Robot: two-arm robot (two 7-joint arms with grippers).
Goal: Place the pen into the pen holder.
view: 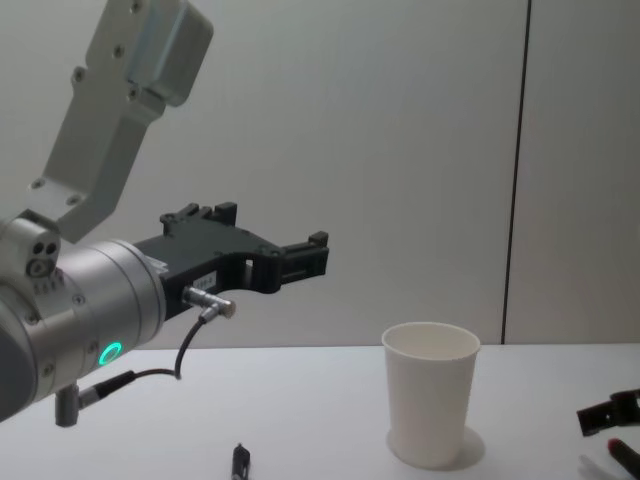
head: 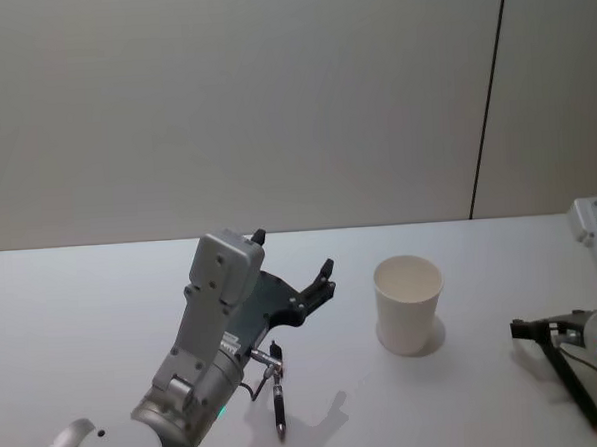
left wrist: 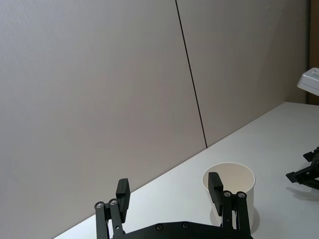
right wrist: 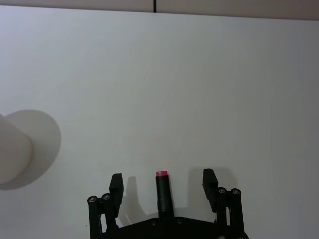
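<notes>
Left claw (head: pixel 293 252) hangs spread wide and empty above the table (head: pixel 84 325), gripping nothing, as the robot sets about putting a pen (head: pixel 279 403) into a cup (head: pixel 409 313). The pen, dark and slim, lies flat on the table below the left wrist, nearer the robot than the fingertips and well short of the cup. The cup stands upright and open-mouthed to the claw's right, apart from it.

The step in hand looks to be the pick-up, with nothing yet delivered. Doing it well likely means bringing the claw over the pen's middle and turning it so the fingers straddle the barrel. It should then come straight down until the tips nearly meet the table before closing. A grip near one end would leave the pen swinging, and a thin barrel on a smooth top may roll if one finger lands first. The light paper cup could tip if its rim is knocked, so the drop should come from above, over the centre of the mouth.

Right claw (right wrist: pixel 163 174) sits low at the table's right side, well apart from the cup, with its fingers wide. A red-tipped pen (right wrist: pixel 163 199) lies between them, ungripped.
</notes>
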